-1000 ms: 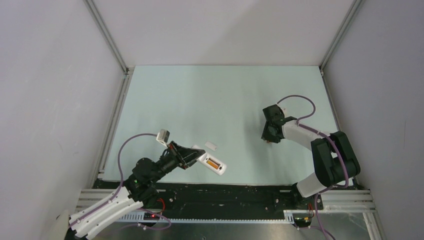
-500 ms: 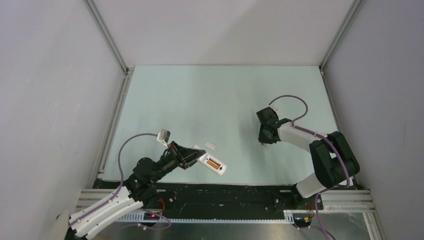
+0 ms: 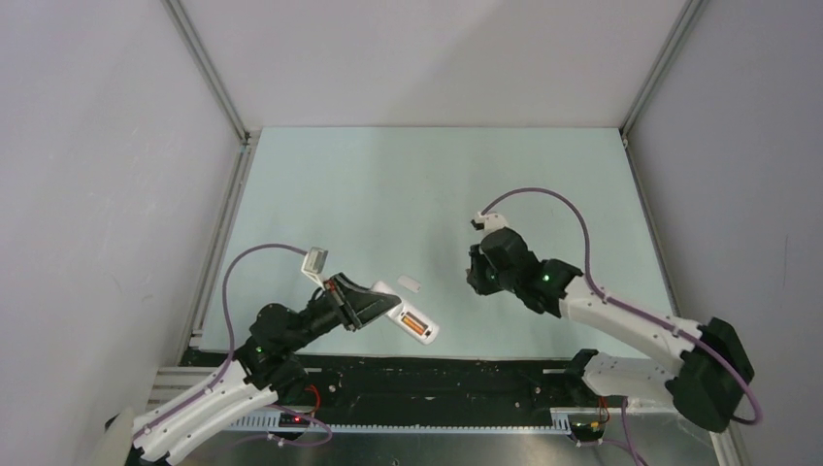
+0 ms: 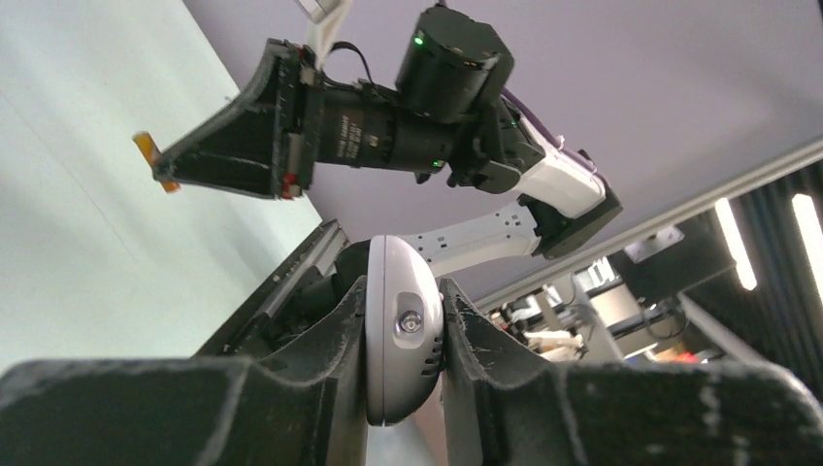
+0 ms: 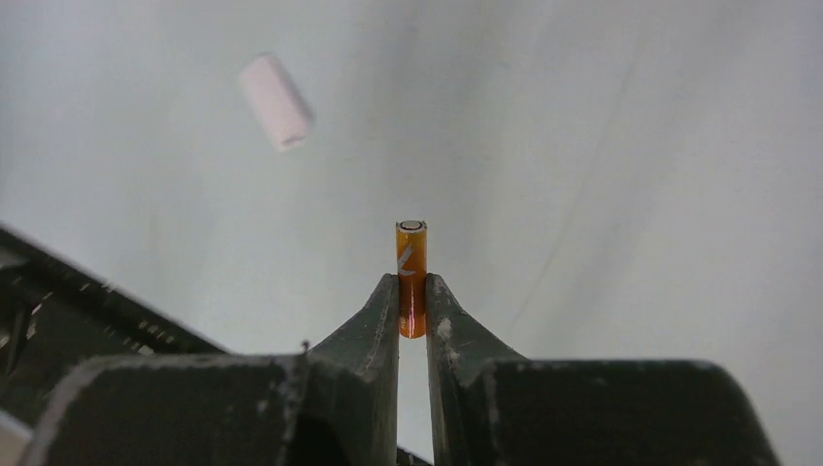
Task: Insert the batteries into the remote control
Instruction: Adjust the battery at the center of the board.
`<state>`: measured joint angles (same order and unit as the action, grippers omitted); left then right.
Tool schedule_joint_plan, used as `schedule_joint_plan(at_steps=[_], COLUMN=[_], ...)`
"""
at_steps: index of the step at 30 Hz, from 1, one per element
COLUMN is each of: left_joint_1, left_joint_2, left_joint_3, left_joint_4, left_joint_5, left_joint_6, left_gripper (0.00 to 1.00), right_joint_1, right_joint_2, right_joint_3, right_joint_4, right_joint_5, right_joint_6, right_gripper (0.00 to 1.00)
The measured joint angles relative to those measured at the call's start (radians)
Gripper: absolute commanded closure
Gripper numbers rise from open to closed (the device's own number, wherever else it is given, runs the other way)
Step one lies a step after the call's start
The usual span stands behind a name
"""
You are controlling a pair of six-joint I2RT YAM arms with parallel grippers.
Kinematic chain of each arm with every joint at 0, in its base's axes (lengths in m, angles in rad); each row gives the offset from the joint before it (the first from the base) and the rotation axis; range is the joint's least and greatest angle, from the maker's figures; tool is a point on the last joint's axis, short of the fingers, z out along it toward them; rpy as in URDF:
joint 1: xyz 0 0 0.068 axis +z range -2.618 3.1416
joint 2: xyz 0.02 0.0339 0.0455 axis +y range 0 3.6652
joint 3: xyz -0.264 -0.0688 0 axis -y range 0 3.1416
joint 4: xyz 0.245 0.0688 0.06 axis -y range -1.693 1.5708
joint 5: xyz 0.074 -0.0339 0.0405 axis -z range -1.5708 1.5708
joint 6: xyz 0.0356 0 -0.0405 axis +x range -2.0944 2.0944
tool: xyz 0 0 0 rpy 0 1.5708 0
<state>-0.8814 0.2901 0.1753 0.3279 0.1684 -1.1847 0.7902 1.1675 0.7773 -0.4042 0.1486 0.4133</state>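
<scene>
The small orange-copper cylindrical battery point(image 5: 411, 254) has been taken up from the pale green table point(image 3: 388, 194) and carried leftward, pinched at its lower end between the closed jaws of the right gripper point(image 5: 411, 296). It is now held just right of the slim white plastic remote control point(image 4: 400, 340), which stays clamped in the left gripper point(image 3: 380, 309) with one orange battery point(image 3: 414, 322) already seated. Insertion of the second is judged to be next.

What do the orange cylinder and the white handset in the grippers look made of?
Small orange-copper cylindrical battery, pinched by the right gripper: probably metal under a glossy wrap; silvery end cap shows. Slim white rectangular remote control in the left gripper: smooth, moulded plastic, seemingly.
</scene>
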Motion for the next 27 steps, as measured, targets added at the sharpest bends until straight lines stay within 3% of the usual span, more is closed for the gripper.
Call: schedule_joint_plan(at_steps=[6,16,27], left_joint_1=[0.0,0.0,0.0], left_joint_2=[-0.045,-0.095,-0.094], left_joint_3=[0.005,0.051,0.068], left_joint_4=[-0.001,0.0,0.0], left_joint_5=[0.063,0.154,0.206], left_joint_6=[0.158,0.306,0.346], left_gripper=[1.0,1.0,1.0], right_joint_1=[0.118,0.193,0.269], right_joint_2=[-0.192,-0.499,-0.61], right_joint_3=[-0.066,-0.15,-0.183], right_joint_4=[0.028,0.07,0.127], right_joint_5=[0.006,0.026,-0.044], right_joint_6=[-0.013,-0.022,-0.139], right_gripper=[1.0,1.0,1.0])
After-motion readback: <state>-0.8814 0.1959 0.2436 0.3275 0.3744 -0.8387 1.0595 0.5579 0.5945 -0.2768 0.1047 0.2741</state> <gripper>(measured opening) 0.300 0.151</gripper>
